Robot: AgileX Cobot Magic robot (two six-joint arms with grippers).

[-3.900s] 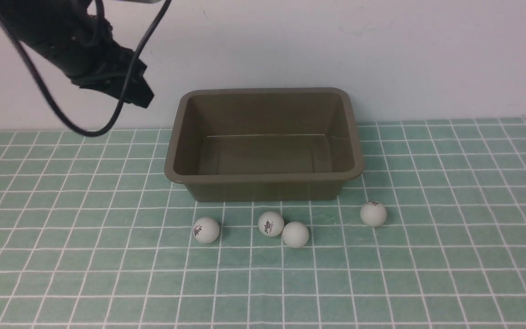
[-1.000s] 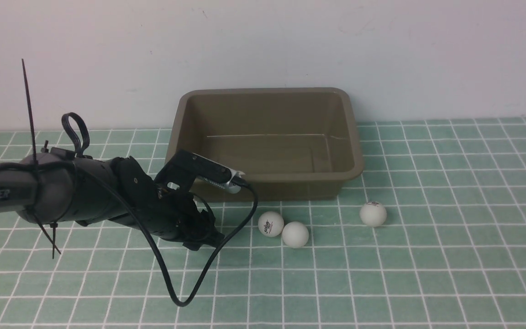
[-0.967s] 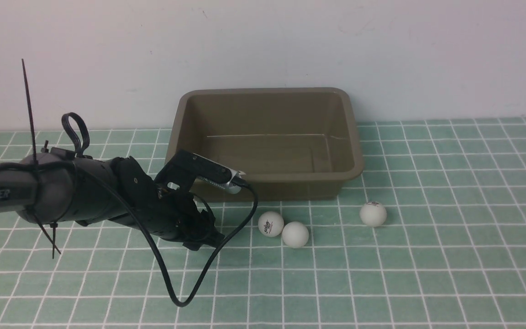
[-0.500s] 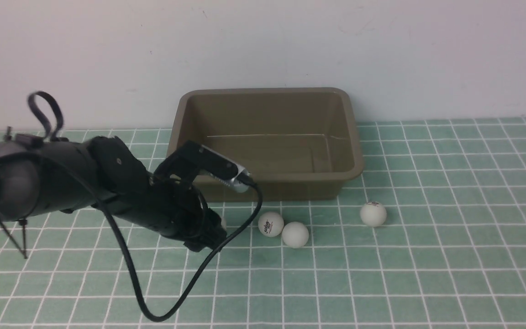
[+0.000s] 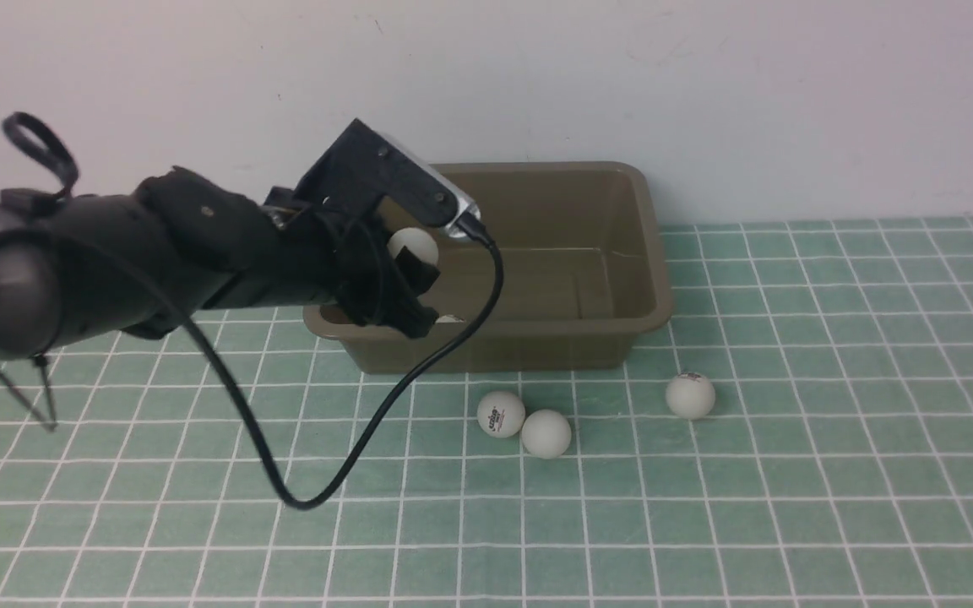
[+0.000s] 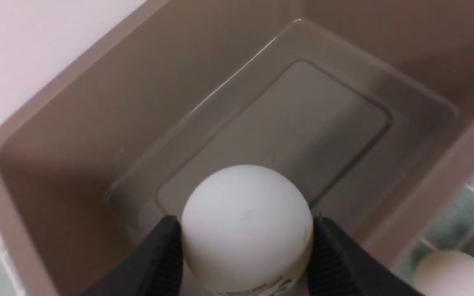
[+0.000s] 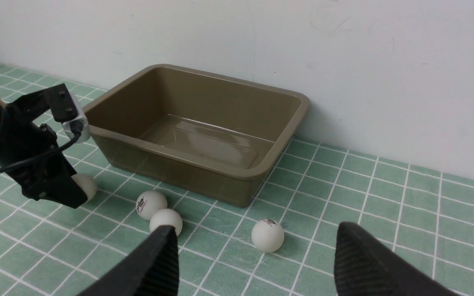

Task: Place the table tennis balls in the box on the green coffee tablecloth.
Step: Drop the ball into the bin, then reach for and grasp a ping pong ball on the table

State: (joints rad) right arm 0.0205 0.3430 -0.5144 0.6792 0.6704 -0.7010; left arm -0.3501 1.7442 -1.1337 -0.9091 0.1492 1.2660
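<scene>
Centrally, the left gripper (image 5: 416, 263) grips one table tennis ball (image 6: 245, 222), its jaws partly closed against the ball's two sides (a red-printed logo faces the wrist). Directly below the jaws lies the bare floor of the box (image 5: 537, 342). Three other balls (image 5: 501, 413) (image 5: 546, 433) (image 5: 690, 395) rest on the green coffee tablecloth (image 5: 706, 523), well apart from these jaws. The right gripper (image 7: 255, 232) stands with its jaws spread wide, holding nothing.

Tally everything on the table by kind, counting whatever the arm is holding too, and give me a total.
Balls: 5, one of them held in the left pincer
Box: 1
Cloth: 1
Total: 7
</scene>
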